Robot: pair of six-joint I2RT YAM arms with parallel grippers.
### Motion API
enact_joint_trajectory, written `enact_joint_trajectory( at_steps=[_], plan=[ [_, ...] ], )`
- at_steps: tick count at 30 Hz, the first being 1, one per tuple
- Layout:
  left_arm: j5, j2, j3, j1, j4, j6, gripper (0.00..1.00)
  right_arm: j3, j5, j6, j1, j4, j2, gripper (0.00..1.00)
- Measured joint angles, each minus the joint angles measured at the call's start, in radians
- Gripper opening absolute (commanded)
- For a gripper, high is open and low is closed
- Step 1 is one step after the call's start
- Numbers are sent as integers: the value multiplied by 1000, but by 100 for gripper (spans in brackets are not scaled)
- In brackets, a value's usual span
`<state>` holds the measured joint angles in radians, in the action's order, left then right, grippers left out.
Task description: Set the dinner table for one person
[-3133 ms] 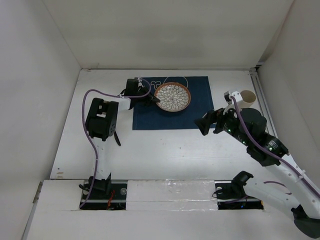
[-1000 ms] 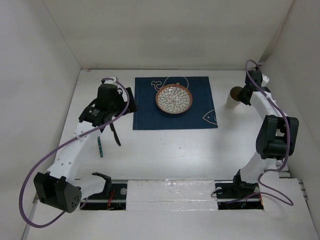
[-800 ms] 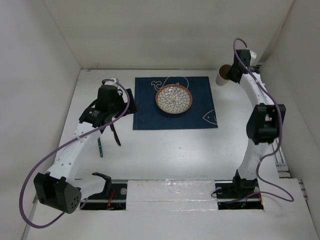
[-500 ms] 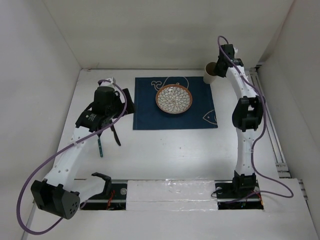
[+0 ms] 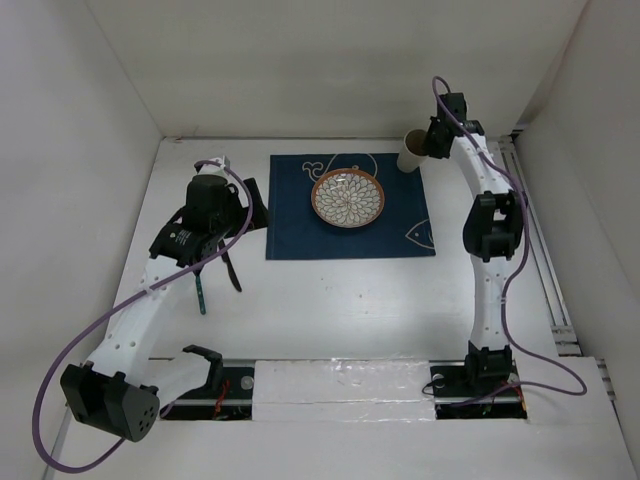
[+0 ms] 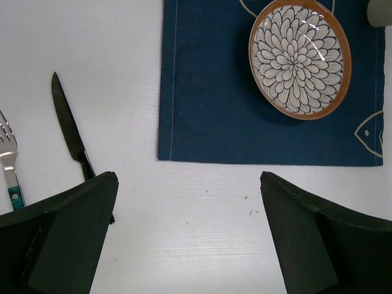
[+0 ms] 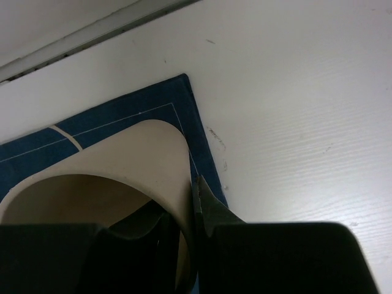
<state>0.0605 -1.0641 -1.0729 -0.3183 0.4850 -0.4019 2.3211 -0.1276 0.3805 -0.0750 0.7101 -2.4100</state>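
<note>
A: While the right end effector (image 7: 191,205) clamps the cup (image 7: 122,159) by its wall, one finger inside and one outside, where is the cup?
B: At the mat's (image 6: 208,92) far right corner. I cannot tell whether it touches down.
A: And the left end effector (image 6: 190,220)?
B: Jaws wide apart, holding nothing, above the desk (image 5: 330,300) beside the mat. A knife (image 6: 70,135) and fork (image 6: 9,165) lie left of the mat, and the plate (image 6: 299,59) sits on it. The desk carries everything.
</note>
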Motion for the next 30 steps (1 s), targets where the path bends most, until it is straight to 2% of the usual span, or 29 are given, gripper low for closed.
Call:
enact_joint_trajectory(
  at_steps=[2,7,9,11,12,13,18,22,27,30],
  plan=[
    [0,0,0,0,0,0,100,10,9,0,-2,-7,-12,18],
    [-2,0,0,0,-2,2,100,33,37,0,-5,-12,-52,36],
    [-3,0,0,0,-2,3,100,39,52,0,-5,-12,-64,55],
    [-4,0,0,0,-2,5,100,43,70,-3,-5,-15,-70,62],
    [-4,0,0,0,-2,5,100,46,82,-7,-5,-16,-71,85],
    [-4,0,0,0,-2,5,100,48,89,-4,-6,-21,-71,100],
    [19,0,0,0,-2,4,100,132,104,-27,-27,-37,-69,100],
    [68,0,0,6,-1,-10,100,146,101,-35,-51,-91,1,100],
    [172,0,0,6,13,-59,100,84,74,-50,-84,-163,216,100],
    [261,-2,0,6,39,-119,100,-86,7,-74,-113,-241,440,100]
  ],
)
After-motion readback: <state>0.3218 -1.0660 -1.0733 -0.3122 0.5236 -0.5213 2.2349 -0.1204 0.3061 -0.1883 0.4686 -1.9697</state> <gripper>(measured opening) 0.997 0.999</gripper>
